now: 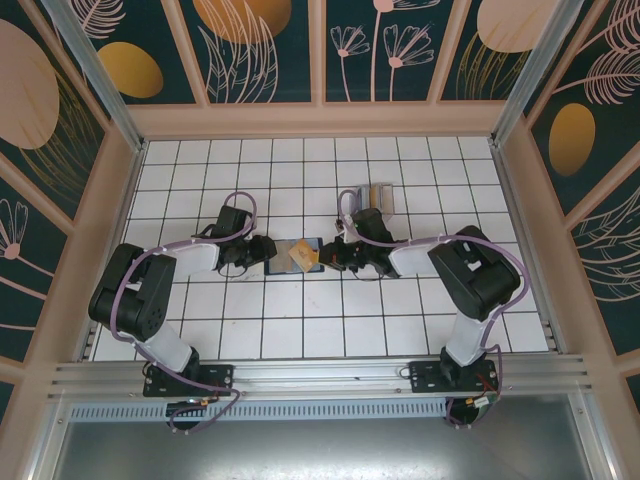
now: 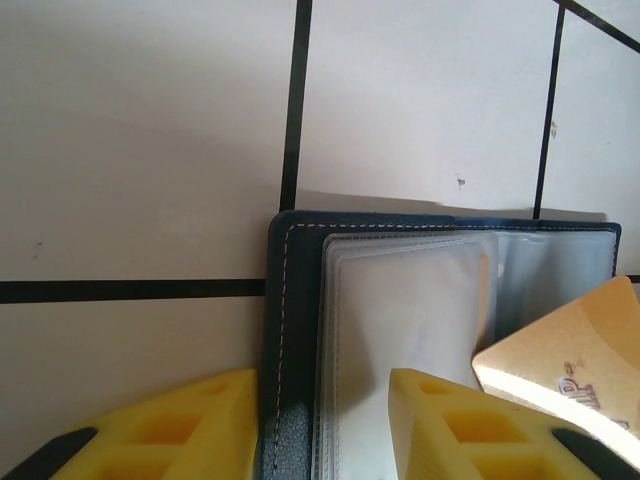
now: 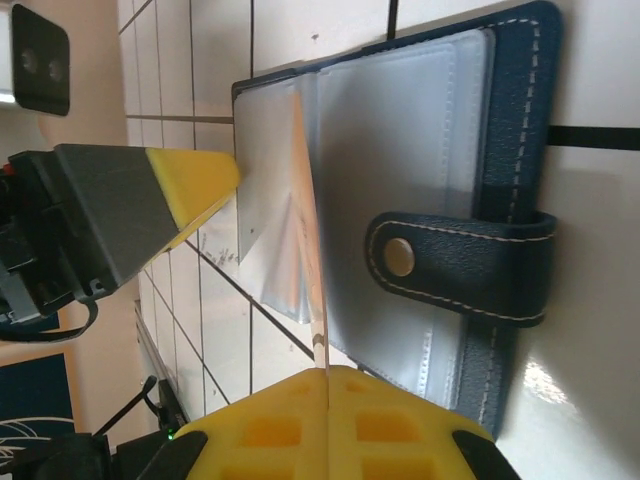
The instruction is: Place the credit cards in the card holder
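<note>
The card holder [image 1: 290, 257], a navy wallet, lies open on the white tiles between my two grippers, with its clear sleeves [image 2: 400, 320] facing up. My right gripper [image 3: 327, 370] is shut on a yellow-orange credit card [image 3: 310, 250]. The card is seen edge-on, and its far end is above the sleeves of the card holder [image 3: 515, 120]. In the left wrist view the same credit card [image 2: 570, 365] slants in from the right. My left gripper [image 2: 320, 385] is open, and its yellow fingers [image 2: 160, 425] straddle the navy edge of the card holder [image 2: 290, 300] and the sleeves.
A clear tray [image 1: 372, 200] holding more cards [image 1: 380, 190] stands just behind the right arm. The wallet's snap strap [image 3: 450, 265] lies folded over its right side. Wooden walls [image 1: 300, 120] ring the tiled floor.
</note>
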